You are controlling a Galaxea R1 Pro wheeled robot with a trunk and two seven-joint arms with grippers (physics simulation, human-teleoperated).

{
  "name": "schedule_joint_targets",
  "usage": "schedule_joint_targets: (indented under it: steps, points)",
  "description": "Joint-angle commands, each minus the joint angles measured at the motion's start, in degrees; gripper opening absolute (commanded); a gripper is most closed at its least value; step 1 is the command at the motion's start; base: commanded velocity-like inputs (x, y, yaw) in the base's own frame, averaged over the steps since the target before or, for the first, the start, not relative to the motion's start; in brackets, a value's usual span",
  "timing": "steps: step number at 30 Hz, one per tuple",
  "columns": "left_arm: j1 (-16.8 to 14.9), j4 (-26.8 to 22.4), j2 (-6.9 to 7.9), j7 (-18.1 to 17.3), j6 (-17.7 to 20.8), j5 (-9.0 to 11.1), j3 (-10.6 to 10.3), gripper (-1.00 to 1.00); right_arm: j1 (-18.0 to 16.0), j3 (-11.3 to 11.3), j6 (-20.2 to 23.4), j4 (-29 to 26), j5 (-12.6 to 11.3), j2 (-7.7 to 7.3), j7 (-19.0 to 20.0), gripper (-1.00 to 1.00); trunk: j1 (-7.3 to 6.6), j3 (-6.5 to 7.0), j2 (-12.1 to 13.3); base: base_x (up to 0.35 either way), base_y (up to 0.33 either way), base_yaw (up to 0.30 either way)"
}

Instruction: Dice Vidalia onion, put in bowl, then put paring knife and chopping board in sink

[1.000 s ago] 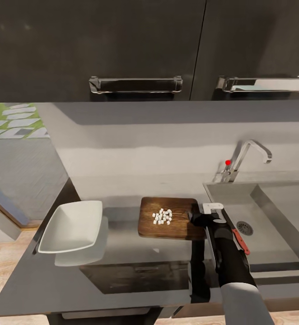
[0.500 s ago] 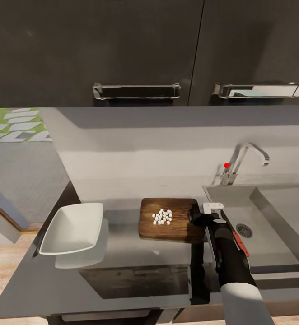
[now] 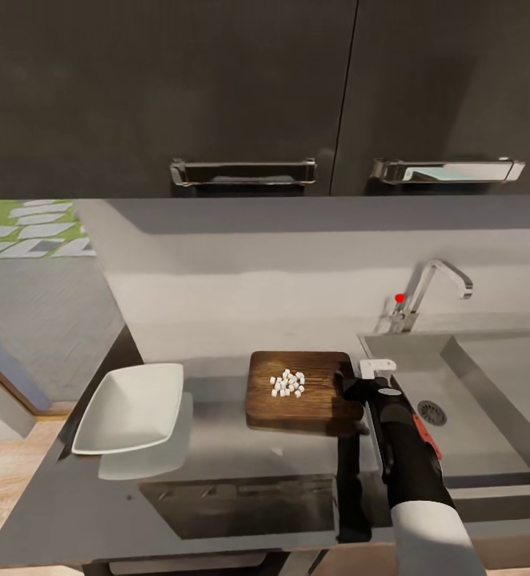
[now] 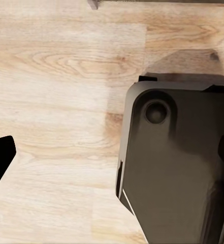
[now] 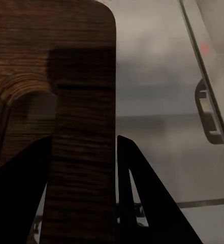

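Note:
The dark-brown chopping board [image 3: 301,400] is held just above the grey countertop [image 3: 233,456] with a small heap of white diced onion [image 3: 287,384] on it. My right gripper [image 3: 351,390] is at the board's right end, shut on the chopping board [image 5: 84,76] next to its handle slot [image 5: 10,101]. The white square bowl [image 3: 129,406] stands left of the board. The paring knife [image 3: 426,438] lies in the sink near its left rim, partly hidden by my right forearm. My left gripper [image 4: 112,157] hangs open over the floor.
The chrome tap [image 3: 425,292] with a red dot stands behind the sink. Dark upper cabinets [image 3: 241,88] with metal handles hang above the counter. In the left wrist view, the robot's dark base [image 4: 178,168] rests on the wooden floor [image 4: 56,76].
The head view has shifted, so the cabinet handles sit lower in the picture. The right gripper stays at the board's right end; the board rises a little with the onion pieces on it, and the knife keeps its place.

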Motion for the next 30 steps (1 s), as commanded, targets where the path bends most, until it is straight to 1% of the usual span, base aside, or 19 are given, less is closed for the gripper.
schedule_joint_targets:
  steps: [1,6,13,19,20,23,24,30]
  points:
    - [0.00,-0.08,0.09,0.49,-0.14,0.60,-0.48,1.00,-0.05,-0.17,0.21,-0.09,0.58,0.07,0.59,-1.00,0.04,-0.01,-0.11,0.000,0.000,0.000]
    - [0.02,-0.05,0.09,0.49,-0.14,0.60,-0.48,1.00,-0.05,-0.17,0.21,-0.09,0.58,0.07,0.65,-1.00,0.04,0.46,-0.11,-0.021,0.021,0.000]
    - [0.01,-0.02,0.09,0.49,-0.16,0.60,-0.48,1.00,-0.04,-0.17,0.21,-0.09,0.54,0.07,0.69,-1.00,0.04,1.11,-0.11,-0.113,0.206,0.000]
    - [0.00,-0.01,0.09,0.49,-0.16,0.60,-0.48,1.00,-0.05,-0.25,0.21,-0.16,0.49,0.07,0.94,-1.00,0.04,1.67,-0.11,-0.013,0.024,0.000]
    - [0.01,-0.01,0.09,0.49,-0.14,0.60,-0.48,1.00,-0.05,-0.25,0.21,-0.17,0.49,0.07,1.36,-1.00,0.04,1.76,-0.11,-0.001,0.002,0.000]
    - [0.02,0.04,0.09,0.49,-0.12,0.60,-0.48,1.00,-0.04,-0.33,0.21,-0.18,0.56,0.07,4.82,-1.00,0.04,2.04,-0.11,0.000,0.000,0.000]
    - [0.02,0.04,0.09,0.49,-0.14,0.60,-0.48,1.00,-0.04,-0.34,0.21,-0.18,0.57,0.07,5.39,-1.00,0.04,2.13,-0.11,0.000,0.000,0.000]
    - [0.01,0.07,0.09,0.49,-0.13,0.60,-0.48,1.00,-0.05,-0.35,0.21,-0.18,0.58,0.07,6.02,-1.00,0.04,2.69,-0.11,0.000,0.025,0.000]
